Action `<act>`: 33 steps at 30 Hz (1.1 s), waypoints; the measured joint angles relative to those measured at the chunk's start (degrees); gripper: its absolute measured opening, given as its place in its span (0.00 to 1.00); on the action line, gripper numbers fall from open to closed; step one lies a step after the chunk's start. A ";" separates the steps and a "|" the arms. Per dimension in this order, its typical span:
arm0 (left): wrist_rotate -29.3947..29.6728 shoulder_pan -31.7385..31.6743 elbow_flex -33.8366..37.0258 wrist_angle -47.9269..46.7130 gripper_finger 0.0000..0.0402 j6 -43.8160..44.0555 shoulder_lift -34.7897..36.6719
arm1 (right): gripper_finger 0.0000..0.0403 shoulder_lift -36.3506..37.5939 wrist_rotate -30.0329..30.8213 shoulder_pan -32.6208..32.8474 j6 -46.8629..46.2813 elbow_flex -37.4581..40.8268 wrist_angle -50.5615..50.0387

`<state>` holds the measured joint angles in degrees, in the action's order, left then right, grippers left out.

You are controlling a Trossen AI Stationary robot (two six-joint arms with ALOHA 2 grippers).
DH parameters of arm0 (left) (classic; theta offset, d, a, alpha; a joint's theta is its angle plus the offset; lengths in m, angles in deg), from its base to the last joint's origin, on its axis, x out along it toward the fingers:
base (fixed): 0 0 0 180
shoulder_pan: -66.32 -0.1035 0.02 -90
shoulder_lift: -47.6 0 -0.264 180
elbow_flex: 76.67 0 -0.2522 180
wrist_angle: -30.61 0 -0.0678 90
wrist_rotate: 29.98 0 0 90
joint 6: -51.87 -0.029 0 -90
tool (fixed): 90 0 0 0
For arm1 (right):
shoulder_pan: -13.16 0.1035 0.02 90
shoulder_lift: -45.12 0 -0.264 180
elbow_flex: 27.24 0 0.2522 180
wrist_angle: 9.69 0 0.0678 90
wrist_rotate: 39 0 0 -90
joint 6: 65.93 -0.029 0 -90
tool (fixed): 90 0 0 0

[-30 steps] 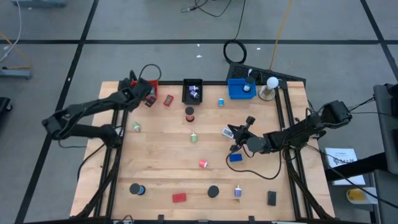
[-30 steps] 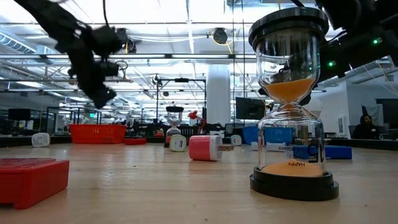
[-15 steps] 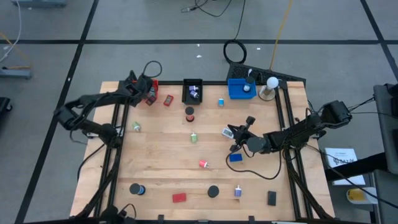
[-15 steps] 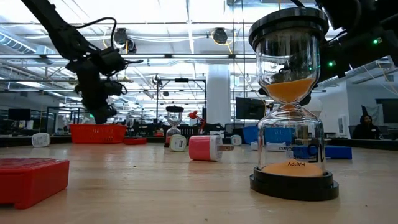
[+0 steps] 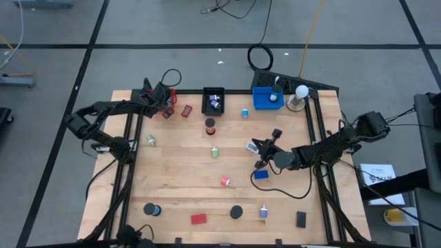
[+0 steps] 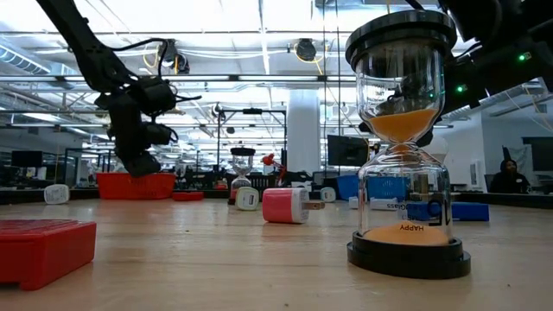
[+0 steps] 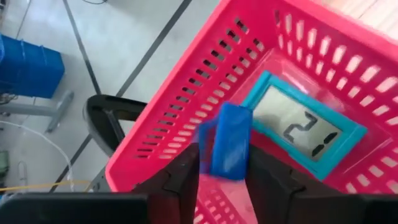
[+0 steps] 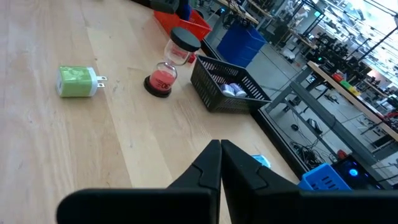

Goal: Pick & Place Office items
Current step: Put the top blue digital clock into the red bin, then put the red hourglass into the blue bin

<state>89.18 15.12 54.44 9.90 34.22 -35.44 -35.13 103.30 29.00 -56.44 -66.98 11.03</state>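
My left gripper (image 7: 224, 177) hangs over the red basket (image 7: 186, 118) at the table's far left corner. A small blue block (image 7: 229, 142), blurred, stands upright between its parted fingers. Below it a teal-framed digital clock (image 7: 305, 124) lies on the basket's floor. In the low view this gripper (image 6: 138, 162) points down just above the basket (image 6: 134, 184). My right gripper (image 8: 221, 163) is shut with nothing in it, above the table's middle right (image 5: 262, 151), near a white item (image 5: 251, 146) and a blue block (image 5: 261, 174). My left gripper has the blue block's two narrow sides (image 7: 214, 155) between its fingers, which slant down from above. The block stands upright, clear of the basket floor. It is blurred, and I cannot tell whether the fingers touch it.
A black basket (image 5: 213, 101), a blue basket (image 5: 267, 98) and a white ball lamp (image 5: 301, 91) line the far edge. Several small items are scattered over the wood, among them a red hourglass (image 5: 210, 126), a green charger (image 5: 215, 152) and a red block (image 5: 198, 219). An orange-sand hourglass (image 6: 402, 138) stands close to the low camera.
My left gripper has sunk toward the red basket with the blue block and now hangs just above the basket's rim. Its arm has swung a little toward the far edge. My right arm has kept still.
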 joint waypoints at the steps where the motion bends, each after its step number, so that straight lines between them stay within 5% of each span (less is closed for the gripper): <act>1: -0.47 0.00 0.00 0.05 0.32 0.06 0.00 | 0.00 -0.02 -0.23 0.02 0.00 0.00 0.00; 14: 0.82 1.08 0.00 -0.54 0.37 0.29 1.53 | 0.00 -0.02 -0.16 0.02 0.20 0.00 0.00; 25: -0.66 2.04 0.00 -2.82 0.57 1.79 6.16 | 0.00 -0.02 -0.16 0.00 0.21 0.00 0.00; 33: -6.52 6.09 0.00 -4.77 0.34 5.41 16.00 | 0.00 -0.02 -0.18 0.01 0.03 0.00 0.00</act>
<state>82.66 21.21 54.44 5.13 39.64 -19.44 -35.15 103.12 29.01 -56.41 -66.98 11.03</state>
